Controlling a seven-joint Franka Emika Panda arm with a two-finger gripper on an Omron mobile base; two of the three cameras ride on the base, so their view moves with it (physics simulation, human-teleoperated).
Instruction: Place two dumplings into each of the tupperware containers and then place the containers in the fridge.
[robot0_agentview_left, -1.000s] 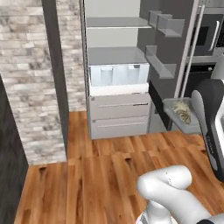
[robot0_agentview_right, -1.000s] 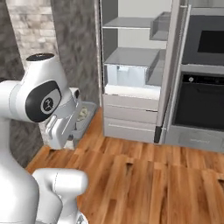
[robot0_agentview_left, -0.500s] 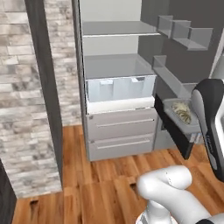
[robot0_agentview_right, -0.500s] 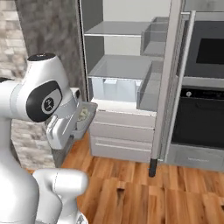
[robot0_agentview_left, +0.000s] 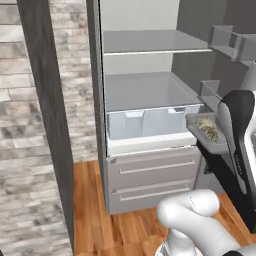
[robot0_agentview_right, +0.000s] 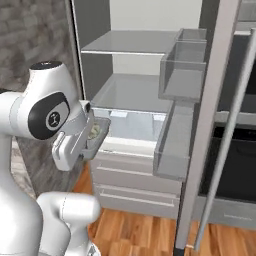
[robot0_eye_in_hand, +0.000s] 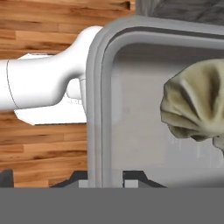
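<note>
Before open fridge (robot0_agentview_left: 150, 95), one tupperware container (robot0_agentview_left: 206, 134), claw (robot0_eye_in_hand: 105, 178) clamped on rim, dumplings (robot0_agentview_left: 207, 127) inside.

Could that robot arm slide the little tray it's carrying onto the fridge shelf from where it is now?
Probably yes. The gripper is shut on the tupperware container, held about level with the open fridge's bare middle shelf, with nothing between. The door bins stand off to the side.

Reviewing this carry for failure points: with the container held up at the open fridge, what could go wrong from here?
1. The tool pinches only the rim of the tupperware container, so it might tilt or slip.
2. The dumplings lie loose and could roll out.
3. The container hangs beside the fridge, near its translucent drawer; it may bump that on entry.
</note>
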